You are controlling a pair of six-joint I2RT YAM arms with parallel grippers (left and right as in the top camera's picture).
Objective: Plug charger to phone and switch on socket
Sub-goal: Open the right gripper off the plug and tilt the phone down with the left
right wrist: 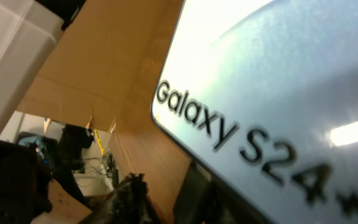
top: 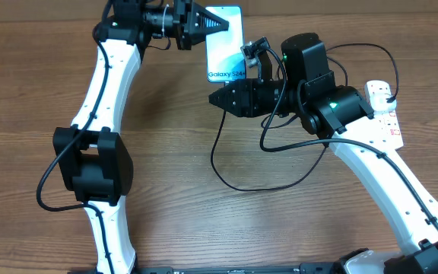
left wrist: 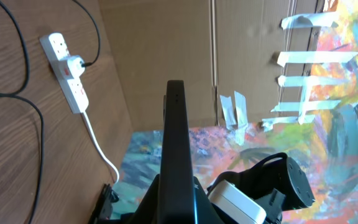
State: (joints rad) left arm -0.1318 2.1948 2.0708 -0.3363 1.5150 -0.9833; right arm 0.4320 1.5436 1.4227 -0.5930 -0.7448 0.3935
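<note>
Your left gripper (top: 214, 23) clamps the stiff, slick-looking phone (top: 230, 49) at its left edge; pinch the limp charger (top: 213, 156) near its tip; right gripper (top: 216, 97): hold unclear.

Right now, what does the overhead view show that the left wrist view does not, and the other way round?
Only the overhead view shows the lit screen of the phone with its dark text, and the left arm. Only the left wrist view shows the thick white cord leaving the socket, and a cardboard wall. Both show the phone, the socket and the charger cable.
</note>
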